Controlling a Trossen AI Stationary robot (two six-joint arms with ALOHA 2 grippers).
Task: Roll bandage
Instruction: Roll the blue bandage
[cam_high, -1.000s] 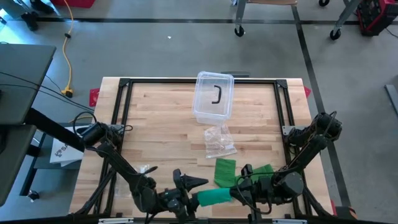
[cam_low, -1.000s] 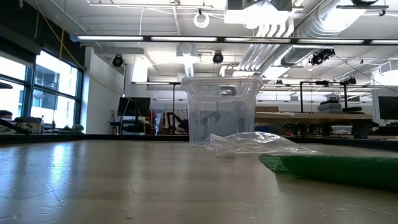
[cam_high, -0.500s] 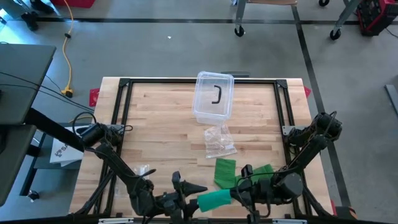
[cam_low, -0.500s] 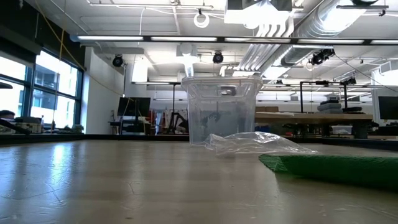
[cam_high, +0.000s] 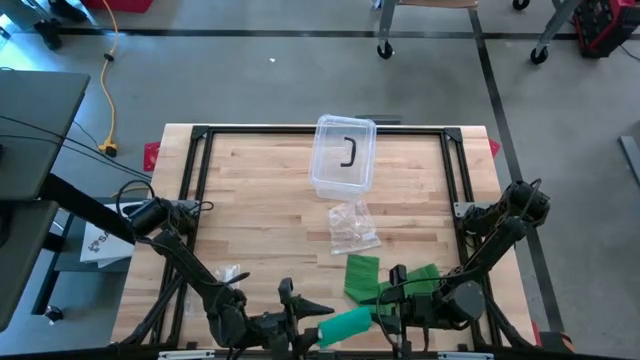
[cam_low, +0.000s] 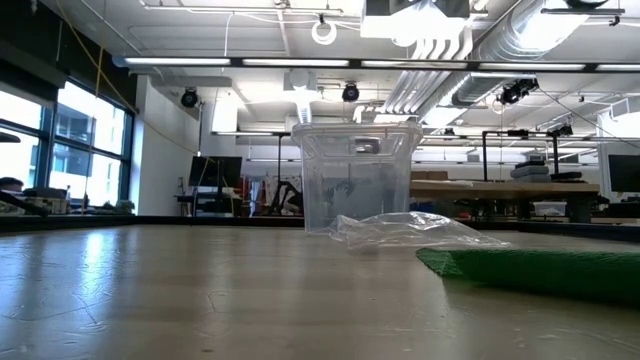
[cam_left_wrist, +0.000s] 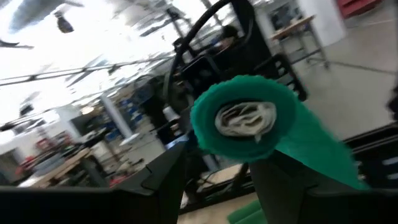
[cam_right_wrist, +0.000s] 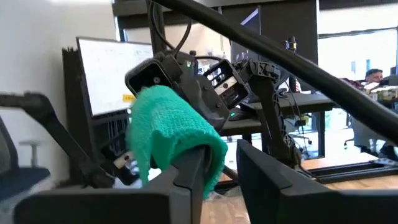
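At the near edge of the bench (cam_high: 260, 200), between the two arms: the bandage roll (cam_high: 345, 324), lifted clear of the wood. Behind it, flat on the boards, a darker green cloth (cam_high: 362, 275), separate from the roll.

Grips the roll with the left fingers (cam_left_wrist: 163, 180), one on each side, pale core facing the left wrist camera. Probably so held to let the cylinder be turned about its own axis without crushing the wound layers.

On the other end, the right fingers (cam_right_wrist: 264, 174), parted, with a bare gap between them and nothing pinched; roll resting against one finger only. Reads as a hand-over: one side clamps while the other lets go to take a fresh hold.

Keeps the roll off the bench, likely so that it can be wound without dragging or catching on the wood.

Farther back and well apart from the work: a crumpled plastic bag (cam_high: 352, 227) and a clear box (cam_high: 343, 157), neither in the way.

Judged nearly done: much cloth wound, little not yet taken up.
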